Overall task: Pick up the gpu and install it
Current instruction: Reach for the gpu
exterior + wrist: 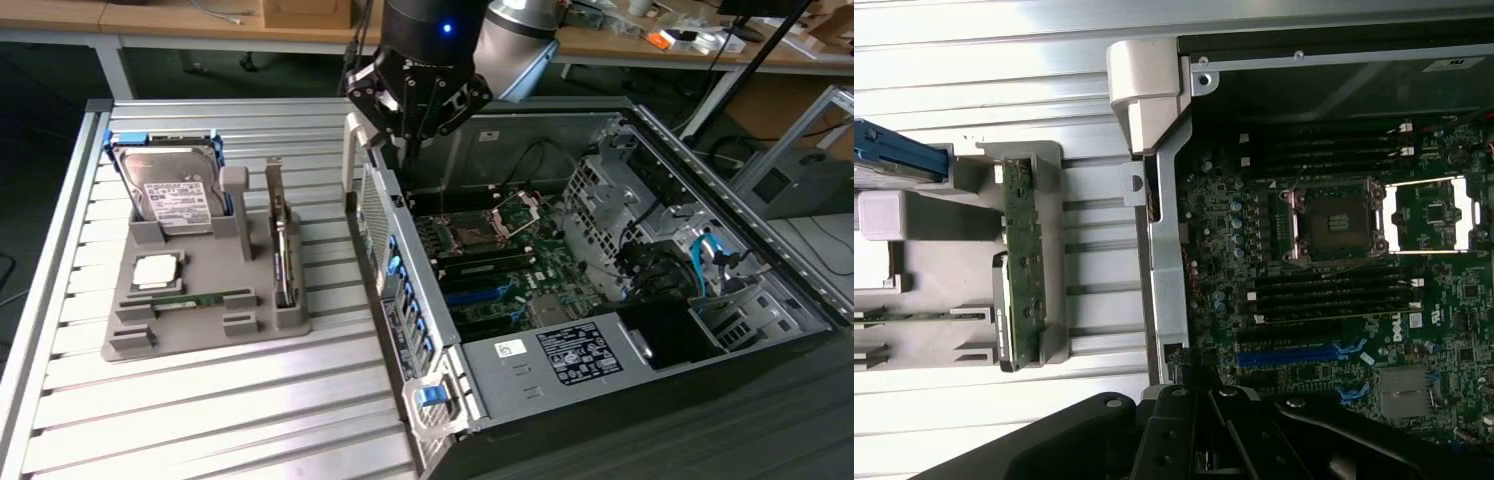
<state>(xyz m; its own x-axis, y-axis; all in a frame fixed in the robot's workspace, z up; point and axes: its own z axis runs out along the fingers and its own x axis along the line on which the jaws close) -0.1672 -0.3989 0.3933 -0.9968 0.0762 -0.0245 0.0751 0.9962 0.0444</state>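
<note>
Ideally, carry the pincer [404,150], closed tight and empty above the wall of the computer case [378,230], across to the gpu [280,250] standing on edge in the grey holder [200,330] on the worktop [200,420], opening before descending squarely over it

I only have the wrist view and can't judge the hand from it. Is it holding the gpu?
Observer: No. The hand is shut and empty, hanging above the wall of the case that faces the holder.
Operator: Where is the gpu, then?
Observer: The gpu stands on edge in the grey holder, on the exterior view's left of the case, with nothing touching it.
Operator: Anything else on that holder?
Observer: A hard drive stands upright to the exterior view's left of the gpu, and a CPU lies flat in front of it.
</note>
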